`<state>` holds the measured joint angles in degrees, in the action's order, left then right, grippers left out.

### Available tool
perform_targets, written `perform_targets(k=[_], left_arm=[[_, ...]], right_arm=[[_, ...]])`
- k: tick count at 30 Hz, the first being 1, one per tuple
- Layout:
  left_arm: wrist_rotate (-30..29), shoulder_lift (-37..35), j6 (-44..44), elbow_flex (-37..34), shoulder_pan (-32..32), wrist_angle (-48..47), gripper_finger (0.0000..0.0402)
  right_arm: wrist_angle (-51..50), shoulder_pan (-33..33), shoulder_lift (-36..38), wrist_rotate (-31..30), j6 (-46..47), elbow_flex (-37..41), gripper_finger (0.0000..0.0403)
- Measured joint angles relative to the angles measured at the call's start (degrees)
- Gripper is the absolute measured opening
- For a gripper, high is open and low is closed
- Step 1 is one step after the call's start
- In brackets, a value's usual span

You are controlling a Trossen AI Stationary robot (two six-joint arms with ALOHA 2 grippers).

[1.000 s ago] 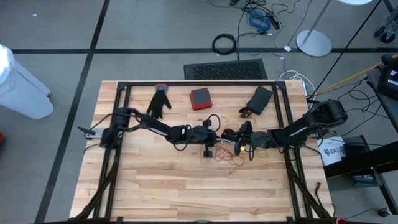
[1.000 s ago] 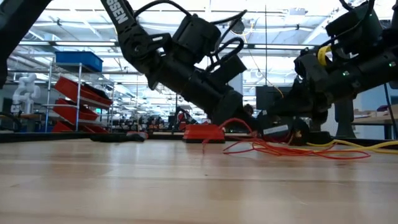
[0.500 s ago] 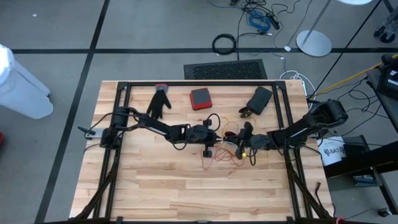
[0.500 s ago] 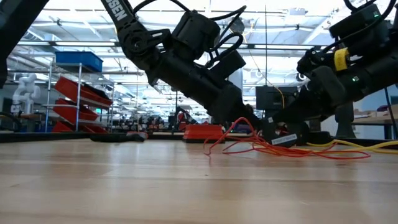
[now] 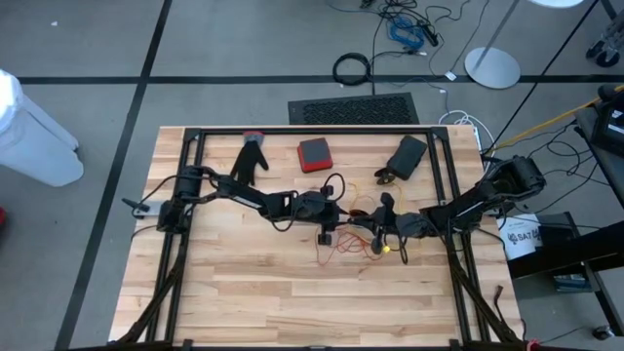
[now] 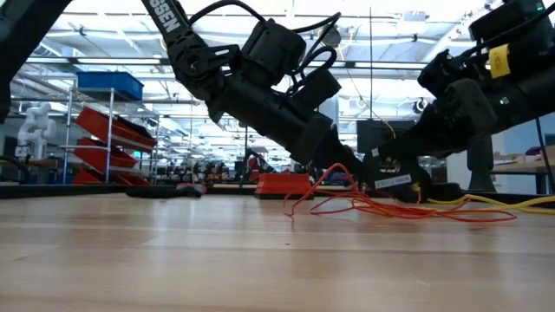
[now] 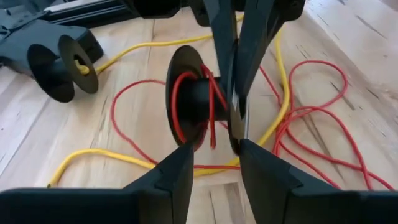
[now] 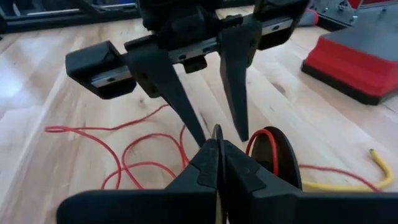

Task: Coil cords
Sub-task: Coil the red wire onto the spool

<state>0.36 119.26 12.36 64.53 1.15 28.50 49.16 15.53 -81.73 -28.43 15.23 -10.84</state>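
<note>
A small black spool (image 7: 202,102) with red cord wound on its hub lies at the table's middle. The rest of the red cord (image 5: 348,247) trails in loose loops on the wood (image 6: 390,208). A yellow cord (image 7: 124,158) lies slack under and beside it. My right gripper (image 8: 217,146) is low and level, shut on the spool (image 5: 341,234). My left gripper (image 7: 214,158) is open and points nearly level at the spool, one finger on each side (image 5: 325,229). I cannot tell whether it touches. A short black cord is not visible. My right gripper pinches one thin flange of the spool (image 8: 217,132) by its rim, between its two fingers. The fingers come in level from the table's right side, in line with the flange. The red-wound hub and the other flange (image 8: 272,155) stand beside the hold.
A second black spool (image 7: 62,68) holding the yellow cord's end lies nearby. At the table's far side are a black glove (image 5: 251,161), a red box (image 5: 314,154) and a black pouch (image 5: 408,154). A black frame rail (image 5: 292,133) runs round the table.
My right arm's wrist has swung toward the table's near edge and risen, while its gripper has stayed at the spool. The red cord's loops by the spool have shifted a little. My left gripper has stayed at the spool.
</note>
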Motion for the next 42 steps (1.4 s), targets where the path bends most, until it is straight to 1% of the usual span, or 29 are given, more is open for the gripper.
perform_targets(k=[7, 9, 13, 17, 19, 24, 26, 28, 31, 34, 37, 40, 42], left_arm=[[0.0, 0.0, 0.0, 0.0, 0.0, 1.0, 0.0136], [0.3, 0.0, 0.0, 0.0, 0.0, 0.9, 0.0128], [1.3, 0.0, 0.2, 0.0, 0.0, 0.9, 0.0089], [2.1, 0.1, 1.3, 0.0, -0.1, 0.8, 0.0025], [2.8, 0.1, 1.8, 0.0, 0.0, 0.7, 0.0011], [2.0, 0.1, 4.7, 0.0, 0.0, 0.2, 0.0005], [1.2, 0.1, 5.4, 0.1, 0.0, -0.1, 0.0004], [0.6, 0.0, 6.1, 0.2, 0.0, -1.2, 0.0004], [0.2, 0.2, 6.6, -0.2, 0.0, -3.7, 0.0003], [-0.6, 0.0, 7.9, 0.0, 0.0, -4.7, 0.0002], [-0.8, 0.0, 8.1, 0.0, -0.1, -5.3, 0.0002], [-0.9, 0.0, 8.8, 0.0, -0.5, -5.3, 0.0001], [-1.2, 0.0, 10.0, 0.0, -0.9, -5.3, 0.0001]], right_arm=[[-2.8, 0.0, 0.0, 1.0, -2.3, -2.4, 0.0000], [-4.5, -0.1, 0.0, 1.0, -2.6, -3.3, 0.0000], [-6.4, -0.5, -0.1, 1.2, -2.7, -4.5, 0.0000], [-5.9, -0.6, -0.8, 1.1, -3.4, -4.7, 0.0000], [-5.9, -0.5, -1.2, 1.2, -3.7, -4.7, 0.0000], [-5.9, -0.3, -1.3, 1.0, -4.9, -4.7, 0.0000], [-6.0, 0.4, -0.9, -1.3, -6.2, -4.7, 0.0002], [-6.4, 1.3, 0.0, -3.6, -7.3, -4.7, 0.0012], [-6.3, 2.6, 2.3, -6.3, -8.3, -4.8, 0.0039], [-9.8, 3.5, 5.7, -6.4, -7.7, -4.8, 0.0070], [-15.4, 3.8, 9.6, -6.5, -4.7, -4.8, 0.0092], [-23.0, 3.7, 11.9, -7.3, -0.9, -4.8, 0.0099], [-25.7, 3.7, 12.5, -8.0, 0.4, -4.8, 0.0097]])
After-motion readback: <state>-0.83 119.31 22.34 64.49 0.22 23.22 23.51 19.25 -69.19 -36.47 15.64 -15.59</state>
